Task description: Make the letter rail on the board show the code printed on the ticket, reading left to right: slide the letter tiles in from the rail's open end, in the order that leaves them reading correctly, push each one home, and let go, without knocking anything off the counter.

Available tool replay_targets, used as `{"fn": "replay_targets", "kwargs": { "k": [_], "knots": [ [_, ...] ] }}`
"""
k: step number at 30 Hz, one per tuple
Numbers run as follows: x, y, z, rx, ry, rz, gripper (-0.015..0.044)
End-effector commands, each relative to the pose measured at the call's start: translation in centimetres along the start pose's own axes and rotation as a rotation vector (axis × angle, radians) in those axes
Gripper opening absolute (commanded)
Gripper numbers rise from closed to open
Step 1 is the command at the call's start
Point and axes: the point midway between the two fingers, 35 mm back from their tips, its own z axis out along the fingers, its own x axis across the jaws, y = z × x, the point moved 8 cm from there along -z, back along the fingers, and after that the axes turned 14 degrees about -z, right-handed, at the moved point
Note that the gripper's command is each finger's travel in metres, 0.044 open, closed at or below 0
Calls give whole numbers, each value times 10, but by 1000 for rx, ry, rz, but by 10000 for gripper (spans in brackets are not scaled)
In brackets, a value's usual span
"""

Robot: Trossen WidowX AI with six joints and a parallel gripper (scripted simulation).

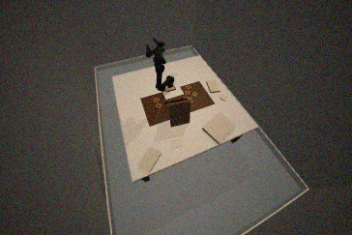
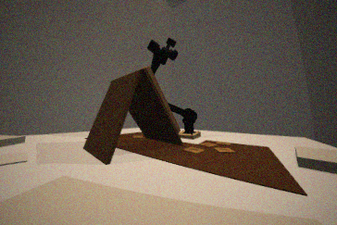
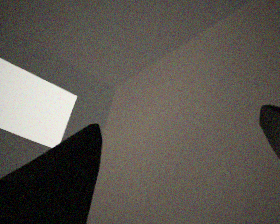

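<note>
The letter tiles are lying flat on the dark brown sheet in the top view, some at one side of the tent-shaped board and some at the other. From above I am seeing both groups together; they are looking like small orange-brown pieces, and their letters are staying too small to read. The sheet is resting on the pale counter, where also several flat beige slabs are lying. The black arm is standing behind the board. I am not managing to make out the rail or the print of the ticket.

The exterior view is showing what the top one is not: the board's two slanting panels are meeting at a ridge, with an open gap below. The board is covering the middle of the arm and part of the sheet. The panels are having straight edges and a dull brown surface. The gripper is pointing upward, high over the counter.

The wrist view is showing two black, tapering fingers, cut off by the picture's border. The jaws are standing wide apart, released, with nothing between them. Behind them a smooth grey-brown wall and a bright white panel are appearing.
</note>
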Motion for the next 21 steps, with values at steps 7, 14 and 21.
{"fn": "replay_targets", "kwargs": {
  "k": [7,14,21],
  "knots": [
    [-13,45,28,-292,52,-341,440],
    [-15,108,36,-687,38,-737,440],
    [-6,163,15,-1102,-67,-1066,440]
  ]
}}
